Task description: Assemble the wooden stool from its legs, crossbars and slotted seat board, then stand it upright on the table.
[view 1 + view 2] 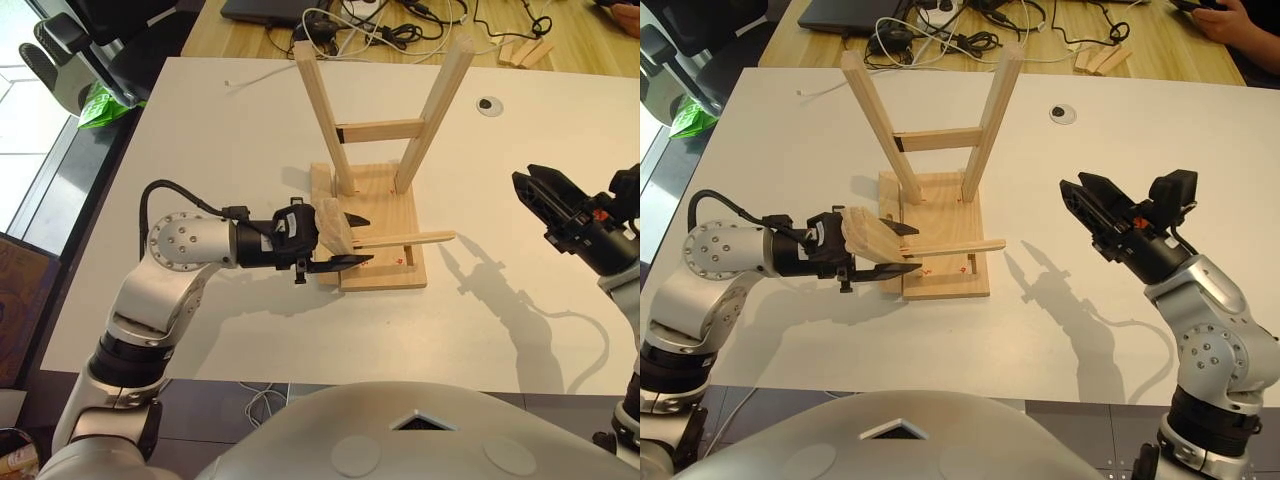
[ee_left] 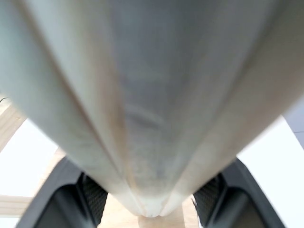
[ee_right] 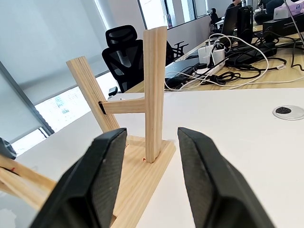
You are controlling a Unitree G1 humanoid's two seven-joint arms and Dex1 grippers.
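Observation:
The slotted seat board (image 1: 385,200) lies flat on the white table. Two legs (image 1: 322,110) stand up from it, leaning apart, joined by a crossbar (image 1: 380,131). My left gripper (image 1: 352,240) is shut on another wooden leg (image 1: 332,226) at the board's near left corner. A thin crossbar (image 1: 410,239) sticks out of that leg, over the board, toward the right. In the left wrist view the held leg (image 2: 152,95) sits between the two fingers (image 2: 90,202). My right gripper (image 1: 1080,200) hangs open to the right of the board, holding nothing, and faces the standing legs (image 3: 154,95).
A round cable grommet (image 1: 489,104) is set in the table at the back right. Behind the table, a wooden desk carries cables (image 1: 350,25), a laptop and several loose wood pieces (image 1: 525,50). Office chairs (image 1: 60,50) stand at the far left.

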